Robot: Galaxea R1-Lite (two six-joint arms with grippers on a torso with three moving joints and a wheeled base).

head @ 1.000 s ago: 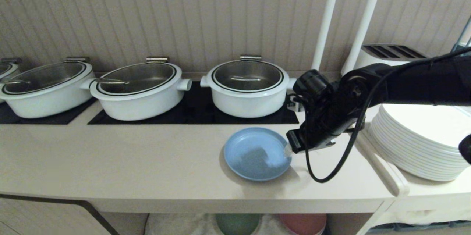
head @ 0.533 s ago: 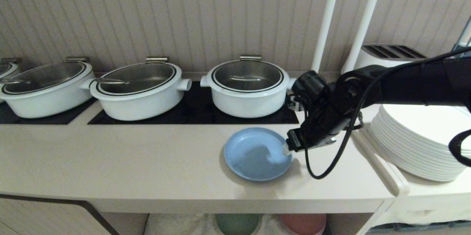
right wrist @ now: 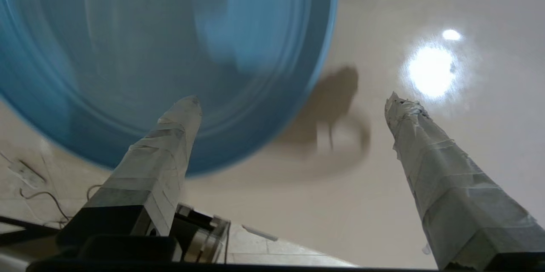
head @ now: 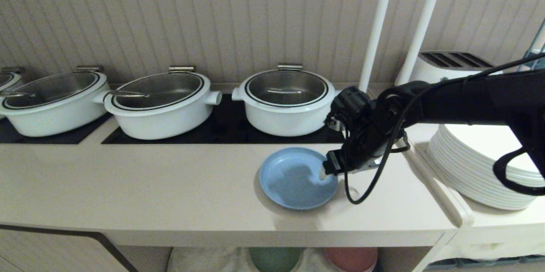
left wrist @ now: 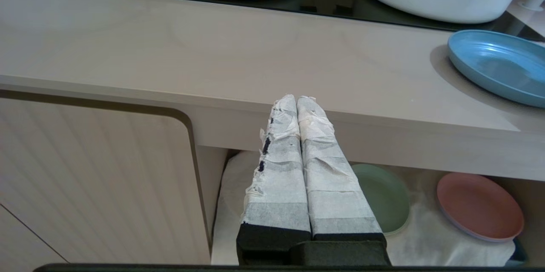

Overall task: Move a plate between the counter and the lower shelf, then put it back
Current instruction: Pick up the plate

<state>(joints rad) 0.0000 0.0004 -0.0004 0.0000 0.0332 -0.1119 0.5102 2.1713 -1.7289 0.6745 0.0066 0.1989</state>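
The light-blue plate (head: pixel 294 178) lies flat on the beige counter (head: pixel 149 187), in front of the right-hand pot. My right gripper (head: pixel 328 173) hangs open over the plate's right rim, holding nothing. In the right wrist view its gripper (right wrist: pixel 294 101) stands wide, one taped finger (right wrist: pixel 170 144) over the plate (right wrist: pixel 170 50) and the other over bare counter. My left gripper (left wrist: pixel 296 98) is shut and empty, parked low before the counter's front edge, with the plate (left wrist: pixel 498 65) far off to its side. The lower shelf (left wrist: pixel 425 233) lies below, lined with white cloth.
A green plate (left wrist: pixel 383 197) and a pink plate (left wrist: pixel 479 206) sit on the shelf cloth. Four white pots (head: pixel 285 101) stand on black hob panels behind. A stack of white plates (head: pixel 481 165) and a toaster (head: pixel 447 63) are at the right.
My right gripper has opened wider and shifted slightly left over the plate's rim. The plate has stayed where it lies. The left arm has not moved.
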